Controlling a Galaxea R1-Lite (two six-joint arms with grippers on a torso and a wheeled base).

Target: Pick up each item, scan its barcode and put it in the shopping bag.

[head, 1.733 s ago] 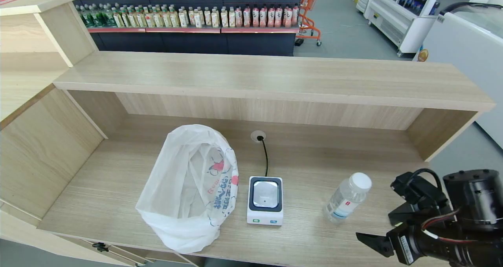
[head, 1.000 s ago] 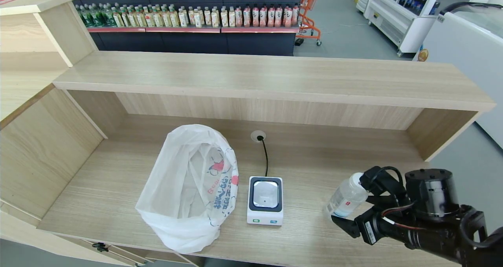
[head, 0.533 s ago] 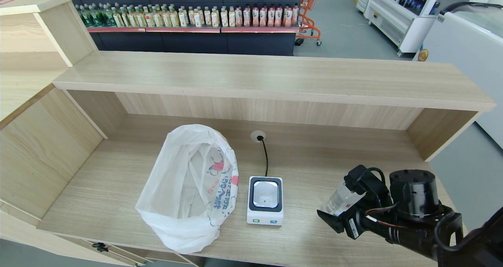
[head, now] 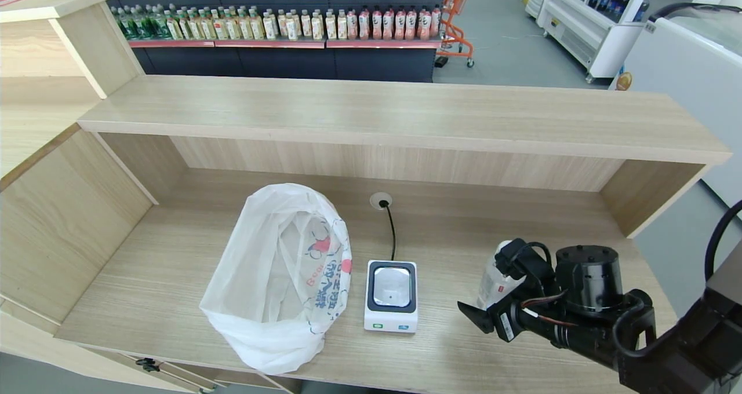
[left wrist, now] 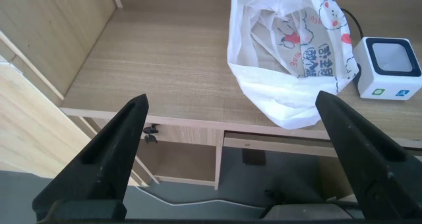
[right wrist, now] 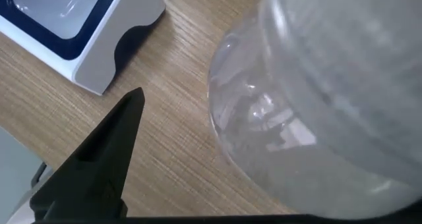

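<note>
A clear water bottle with a white cap stands on the wooden counter, right of the scanner. My right gripper is open around its lower part. One finger is on the scanner side and the other is hidden behind the bottle. In the right wrist view the bottle sits close beside one finger, with a gap between them. The white scanner stands mid-counter, and the open white shopping bag is to its left. My left gripper hangs open, low in front of the counter edge.
A black cable runs from the scanner to a hole in the counter. A raised shelf and side walls box in the counter. Drawers sit under the front edge. My right gripper and arm are to the right of the bottle.
My right arm has swung in from the right edge and forward, bringing its open fingers around the bottle. The bottle now stands slightly farther left. The bag and scanner have not moved.
</note>
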